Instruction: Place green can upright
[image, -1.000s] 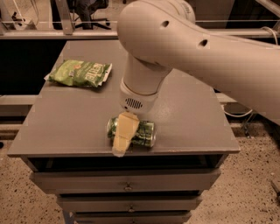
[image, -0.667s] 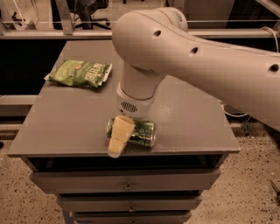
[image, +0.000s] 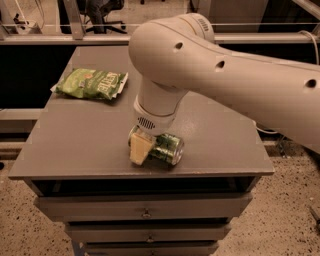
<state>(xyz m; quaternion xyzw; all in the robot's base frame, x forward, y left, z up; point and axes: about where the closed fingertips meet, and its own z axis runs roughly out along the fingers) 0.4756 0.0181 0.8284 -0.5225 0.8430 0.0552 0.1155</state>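
Note:
The green can lies on its side near the front edge of the grey cabinet top, its silver end facing right. My gripper comes straight down on the can's left half. One pale finger presses against the can's near side, and the other finger is hidden behind the can. The can still rests on the cabinet top. The arm's thick white wrist is above the can.
A flat green chip bag lies at the back left of the cabinet top. The cabinet's front edge runs just in front of the can, with drawers below. My large white arm spans the right side of the view.
The near finger has drawn back from the table's front edge onto the can. The can has shifted slightly to the right, and the arm has swung a little.

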